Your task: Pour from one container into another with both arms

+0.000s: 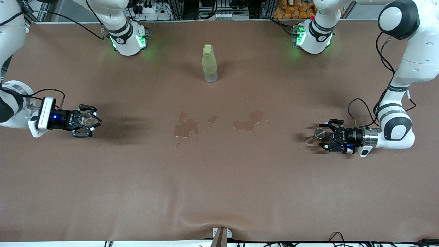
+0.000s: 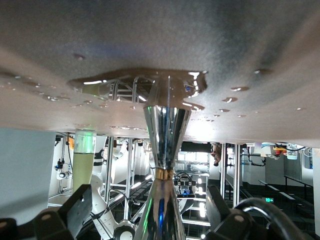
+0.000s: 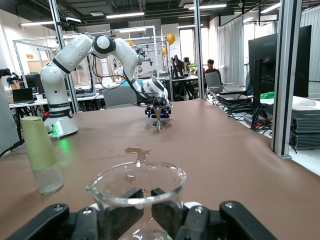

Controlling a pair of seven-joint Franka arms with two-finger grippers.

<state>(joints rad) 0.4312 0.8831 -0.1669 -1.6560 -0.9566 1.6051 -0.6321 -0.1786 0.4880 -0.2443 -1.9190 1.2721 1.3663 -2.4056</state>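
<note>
Right gripper (image 1: 90,120) sits well above the table (image 1: 219,192) near the edge at the right arm's end, clamped on the glass cup (image 1: 85,119); right wrist view shows the fingers (image 3: 122,212) pinching the lower wall, rim (image 3: 136,181) up and level

Left gripper (image 1: 325,134) is low over the table near the edge at the left arm's end, fingers spread to either side of the metal cup (image 1: 317,134), no squeeze visible. Cup stands on the cloth, and the left wrist view has the slim waist (image 2: 164,167) centred between the fingers, so I'd call it lined up but not yet gripped

Handling, my read:
- glass cup: light, rigid, slick, brittle. Current low pinch looks right; keep force modest, can't tell the fill level
- metal cup: light, stiff, polished so slippery, narrow waist over a small foot so probably tippy. Grab at the waist, where the taper should stop it sliding through

Wet patches (image 1: 187,127) on the cloth mid-table, between the two grippers. Droplets around the metal cup's foot too, so it may skate if nudged before the fingers come together

Yellow-green bottle (image 1: 210,63) upright toward the edge where the arm bases stand, well apart from both grippers, not involved

Next call: close on the waist, lift, bring both cups together mid-table, then tilt the glass slowly
</note>
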